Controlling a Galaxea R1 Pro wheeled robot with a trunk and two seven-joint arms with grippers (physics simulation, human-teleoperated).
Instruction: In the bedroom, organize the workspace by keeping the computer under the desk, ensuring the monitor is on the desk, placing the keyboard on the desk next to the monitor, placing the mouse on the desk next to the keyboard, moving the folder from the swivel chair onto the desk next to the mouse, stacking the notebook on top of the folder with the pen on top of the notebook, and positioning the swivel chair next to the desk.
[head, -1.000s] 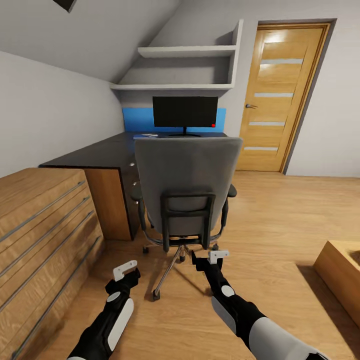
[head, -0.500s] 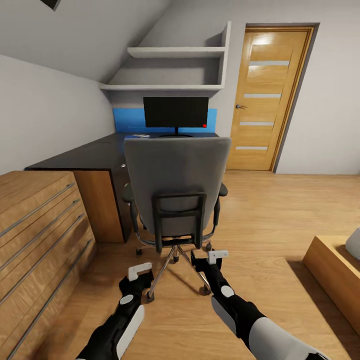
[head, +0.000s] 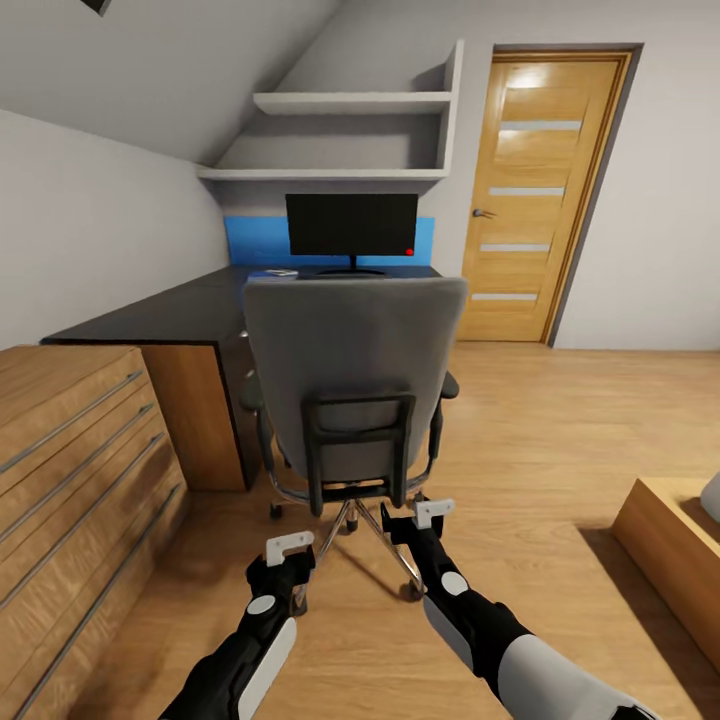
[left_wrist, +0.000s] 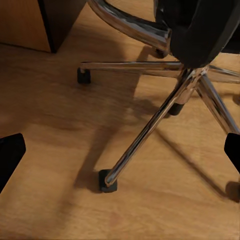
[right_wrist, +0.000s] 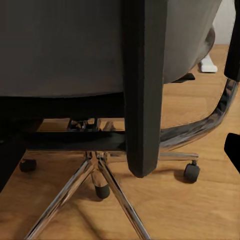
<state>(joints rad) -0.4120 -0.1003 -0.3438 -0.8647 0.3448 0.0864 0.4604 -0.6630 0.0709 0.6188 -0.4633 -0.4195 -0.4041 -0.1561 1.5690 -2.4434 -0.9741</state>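
From the head camera, the grey upholstered swivel chair (head: 355, 385) stands back-on before the matt black desk (head: 170, 315), the black flat monitor (head: 351, 224) on top. Left gripper (head: 288, 553) and right gripper (head: 428, 517) hover low behind it, empty-handed. Left wrist: jaws wide over the chrome five-star base (left_wrist: 150, 125). Right wrist: jaws spread, nothing held, seat back close.

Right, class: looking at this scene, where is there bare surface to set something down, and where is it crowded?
Free: the near arm of the desk, between the grey wall and the wooden drawer unit, and open floor between the swivel chair and the door. Crowded: the desk's far end around the monitor, and the chair's base, where both end effectors hover.
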